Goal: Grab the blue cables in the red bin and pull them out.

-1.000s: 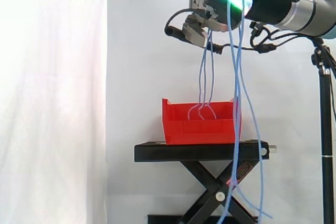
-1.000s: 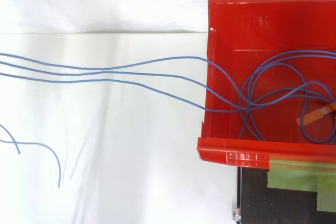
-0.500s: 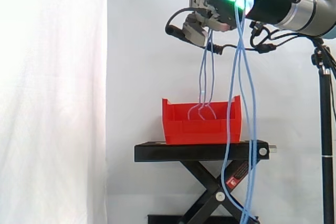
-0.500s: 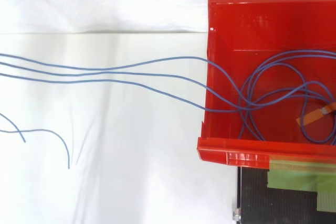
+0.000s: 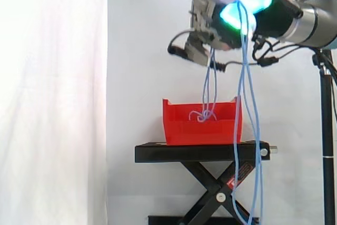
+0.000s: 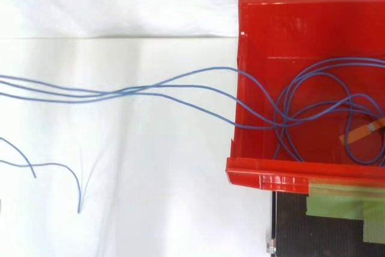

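Now the robot hand [image 5: 213, 11] sits a little lower than half a second ago, and the cables [image 6: 120, 92] between it and the bin [image 5: 200, 130] have gone slack. In the side view a small tangle bunches at the bin's rim; from above, the three strands left of the bin draw closer together while the coils inside stay put. We judge that the pull has eased and the cables are far from out. The robot hand is about half open with the cables hanging from it, well above the bin: one run drops from it into the bin, and the loose ends hang down past the stand [image 5: 200, 153].
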Tool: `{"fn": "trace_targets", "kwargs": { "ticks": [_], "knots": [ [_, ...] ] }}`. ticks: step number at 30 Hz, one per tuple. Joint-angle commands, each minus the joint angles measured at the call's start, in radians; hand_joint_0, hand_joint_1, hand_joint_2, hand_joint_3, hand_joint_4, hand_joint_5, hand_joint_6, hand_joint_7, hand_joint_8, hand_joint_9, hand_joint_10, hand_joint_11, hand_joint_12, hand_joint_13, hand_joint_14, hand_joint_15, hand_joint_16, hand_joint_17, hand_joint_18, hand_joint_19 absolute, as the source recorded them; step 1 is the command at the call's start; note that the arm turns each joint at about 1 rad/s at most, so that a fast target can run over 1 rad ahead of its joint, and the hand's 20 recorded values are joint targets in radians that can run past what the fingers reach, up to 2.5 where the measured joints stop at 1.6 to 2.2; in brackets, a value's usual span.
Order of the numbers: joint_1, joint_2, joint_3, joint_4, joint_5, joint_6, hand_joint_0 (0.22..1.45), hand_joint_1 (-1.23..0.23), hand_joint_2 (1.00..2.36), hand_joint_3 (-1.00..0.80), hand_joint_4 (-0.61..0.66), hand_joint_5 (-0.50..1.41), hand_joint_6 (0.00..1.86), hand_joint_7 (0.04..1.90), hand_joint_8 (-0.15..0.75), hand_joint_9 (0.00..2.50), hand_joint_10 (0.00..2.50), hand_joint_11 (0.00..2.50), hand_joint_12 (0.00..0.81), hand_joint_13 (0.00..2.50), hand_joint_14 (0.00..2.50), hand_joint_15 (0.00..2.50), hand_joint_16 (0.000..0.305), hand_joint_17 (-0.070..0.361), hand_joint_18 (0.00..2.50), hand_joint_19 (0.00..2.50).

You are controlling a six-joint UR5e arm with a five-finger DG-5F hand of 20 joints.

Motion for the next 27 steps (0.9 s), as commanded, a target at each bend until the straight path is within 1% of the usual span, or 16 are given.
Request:
{"fn": "trace_targets", "kwargs": {
  "ticks": [1,2,4,7,9,10,17,23,27],
  "knots": [
    [-0.001,0.0,-0.078,0.071,0.003,0.007,0.73,-0.93,1.0,-1.0,0.06,0.7,0.84,0.56,0.249,1.28,0.01,1.5,0.336,1.36,0.54,1.58,0.056,0.125,0.96,0.87],
    [-0.001,0.0,-0.082,0.093,0.002,0.014,0.73,-0.93,1.0,-1.0,0.05,0.7,0.84,0.56,0.243,1.28,0.02,1.51,0.336,1.35,0.54,1.59,0.056,0.126,0.96,0.87],
    [-0.001,0.0,-0.092,0.107,0.002,0.02,0.73,-0.93,1.0,-1.0,0.05,0.7,0.84,0.56,0.248,1.28,0.02,1.5,0.336,1.36,0.54,1.59,0.056,0.125,0.96,0.87],
    [-0.001,0.0,-0.125,0.128,0.002,0.033,0.73,-0.93,1.0,-1.0,0.05,0.7,0.84,0.56,0.243,1.28,0.02,1.5,0.337,1.36,0.54,1.59,0.056,0.126,0.96,0.87],
    [-0.001,0.0,-0.131,0.139,0.002,0.033,0.73,-0.93,1.0,-1.0,0.06,0.7,0.84,0.56,0.248,1.28,0.01,1.51,0.336,1.36,0.54,1.58,0.056,0.125,0.96,0.87],
    [0.001,0.0,-0.141,0.146,0.002,0.033,0.73,-0.93,1.0,-1.0,0.06,0.7,0.84,0.55,0.249,1.28,0.01,1.5,0.337,1.36,0.54,1.58,0.056,0.126,0.96,0.87],
    [-0.001,0.0,-0.181,0.157,0.0,0.042,0.73,-0.92,1.0,-1.0,0.05,0.7,0.83,0.56,0.243,1.28,0.02,1.51,0.342,1.35,0.55,1.59,0.056,0.125,0.96,0.88],
    [-0.001,0.0,-0.181,0.189,0.005,0.076,0.73,-0.9,1.0,-1.0,0.05,0.71,0.83,0.56,0.25,1.29,0.02,1.5,0.326,1.36,0.54,1.56,0.056,0.126,0.96,0.88],
    [-0.001,0.0,-0.182,0.191,0.005,0.085,0.73,-0.88,1.0,-1.0,0.05,0.71,0.82,0.56,0.241,1.29,0.02,1.51,0.332,1.36,0.53,1.58,0.056,0.125,0.96,0.88]
  ]
}}
